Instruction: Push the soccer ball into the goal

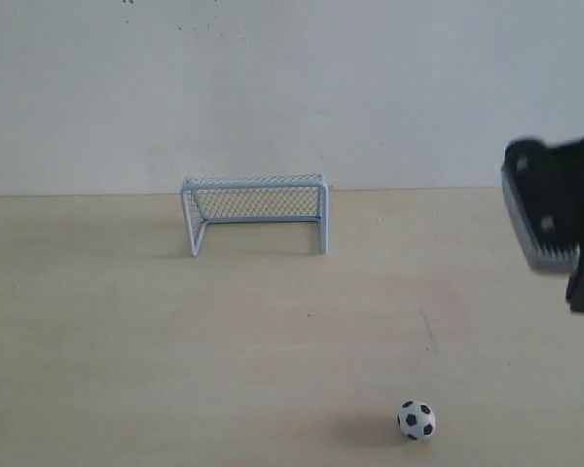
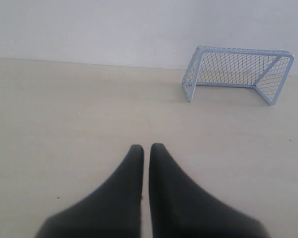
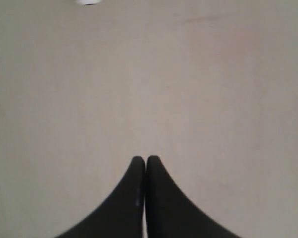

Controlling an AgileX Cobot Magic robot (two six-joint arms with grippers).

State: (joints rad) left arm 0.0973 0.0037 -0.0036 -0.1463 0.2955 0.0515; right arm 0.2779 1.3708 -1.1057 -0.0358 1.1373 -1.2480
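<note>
The soccer ball, white with black patches, rests on the table near the front, right of the middle. The goal stands at the back centre with its mouth facing the front, far from the ball; the left wrist view also shows the goal. My right gripper is shut with nothing in it, over bare table. Its black arm hangs at the right edge, above and to the right of the ball. My left gripper is shut and empty, well short of the goal.
The pale wooden table runs back to a white wall just behind the goal. A white rounded sliver shows at the edge of the right wrist view; I cannot tell what it is.
</note>
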